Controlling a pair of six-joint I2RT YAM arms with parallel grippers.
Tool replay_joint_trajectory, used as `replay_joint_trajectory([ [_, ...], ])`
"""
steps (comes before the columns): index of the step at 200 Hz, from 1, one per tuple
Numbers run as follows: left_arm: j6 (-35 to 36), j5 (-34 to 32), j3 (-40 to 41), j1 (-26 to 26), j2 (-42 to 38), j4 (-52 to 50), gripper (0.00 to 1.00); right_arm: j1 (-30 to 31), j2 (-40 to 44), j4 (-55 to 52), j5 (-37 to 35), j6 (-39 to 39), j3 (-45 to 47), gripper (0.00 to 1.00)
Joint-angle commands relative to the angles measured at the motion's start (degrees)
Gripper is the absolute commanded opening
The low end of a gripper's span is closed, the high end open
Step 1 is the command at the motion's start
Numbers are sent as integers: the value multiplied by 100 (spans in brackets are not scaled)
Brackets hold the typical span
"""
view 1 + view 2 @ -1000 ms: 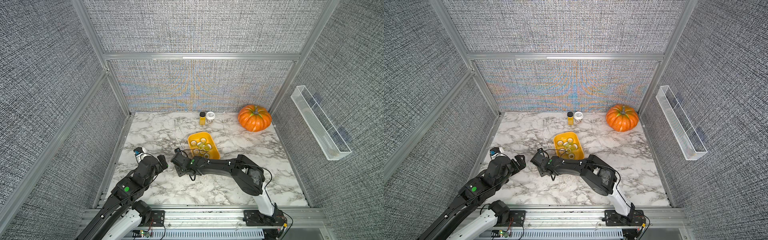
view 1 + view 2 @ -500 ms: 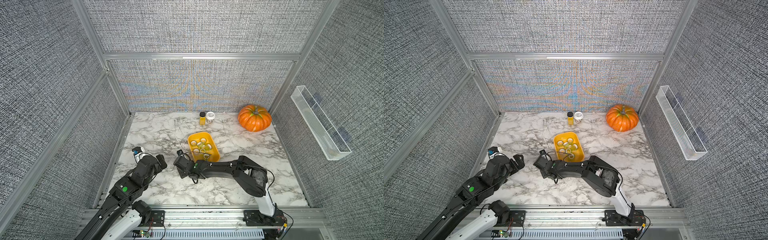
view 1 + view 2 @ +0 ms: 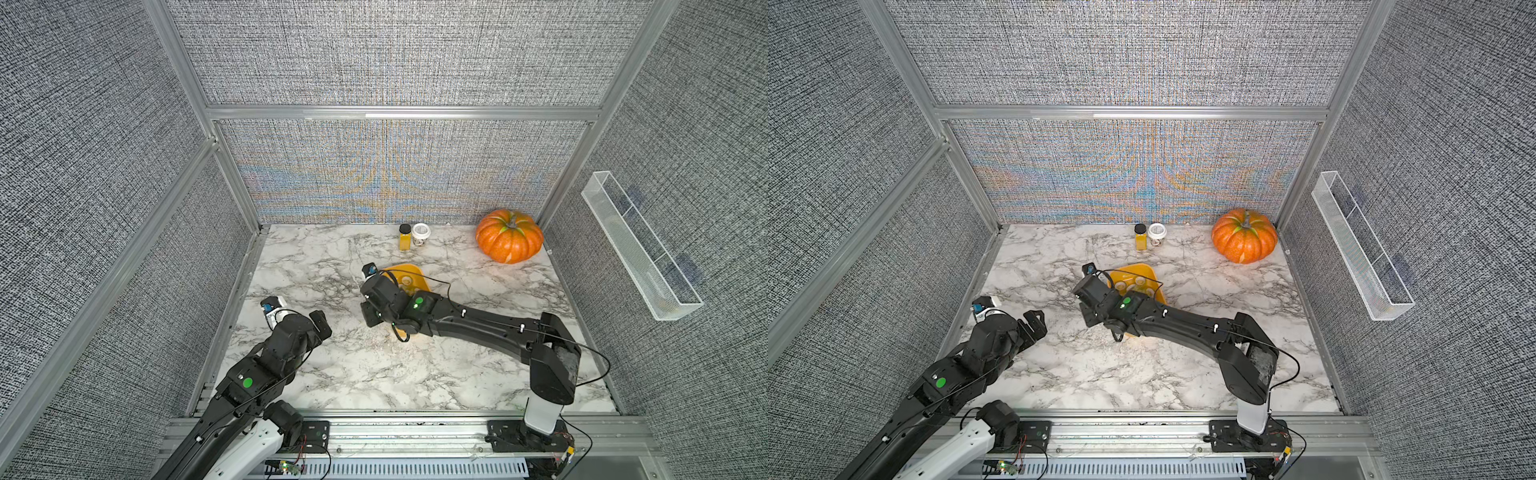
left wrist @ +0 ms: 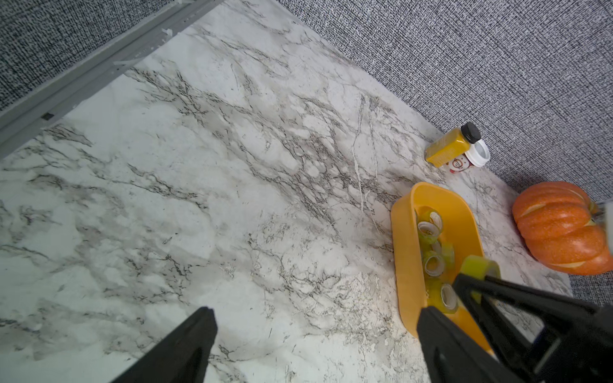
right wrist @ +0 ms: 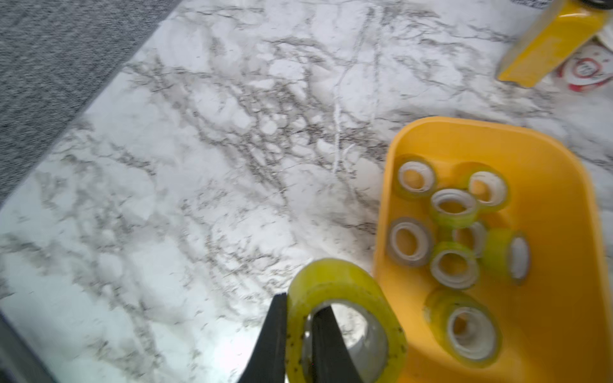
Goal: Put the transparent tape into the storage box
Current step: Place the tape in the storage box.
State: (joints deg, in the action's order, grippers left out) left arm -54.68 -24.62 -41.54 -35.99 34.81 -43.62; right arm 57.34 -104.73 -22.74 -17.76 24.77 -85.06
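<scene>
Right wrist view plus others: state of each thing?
held tape roll, in the air beside the storage box, not inside
right gripper, shut on that roll's wall
storage box, upright, several loose rolls inside
left gripper, open, empty
yellow bottle, upright, capped
white-lidded jar, lid on
pumpkin, upright

The left arm [image 3: 249, 380] rises from its base at the near edge and angles forward, with its wrist [image 3: 291, 332] tipped downward. The left gripper [image 4: 315, 311] has its two fingers spread wide with nothing between them. The right arm [image 3: 490, 328] bends at a raised elbow [image 3: 552, 361], and its forearm reaches low across toward the left arm's side. The right gripper [image 5: 303, 303] points down. Its jaws are pinched on the wall of a tape roll [image 5: 335, 275], one finger [image 5: 275, 331] outside the ring and one inside.
</scene>
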Motion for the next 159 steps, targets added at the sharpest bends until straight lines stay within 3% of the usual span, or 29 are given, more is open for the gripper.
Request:
replay_joint_trajectory([
  [1,36,265,79,2,98,354,99,-360,-110,-134,4,-298,83,0],
  [57,53,590,330,-2,235,730,100,-856,-802,350,386,-474,173,3],
  [67,77,590,359,2,228,776,100,-861,-896,411,465,-474,171,10],
  [94,246,634,632,-5,159,1198,100,-865,-983,442,546,-423,188,48],
  [130,301,448,950,4,176,1684,99,-865,-426,441,440,-409,454,62],
  [159,690,-168,1060,2,252,2111,100,-865,594,294,-172,-351,954,75],
])
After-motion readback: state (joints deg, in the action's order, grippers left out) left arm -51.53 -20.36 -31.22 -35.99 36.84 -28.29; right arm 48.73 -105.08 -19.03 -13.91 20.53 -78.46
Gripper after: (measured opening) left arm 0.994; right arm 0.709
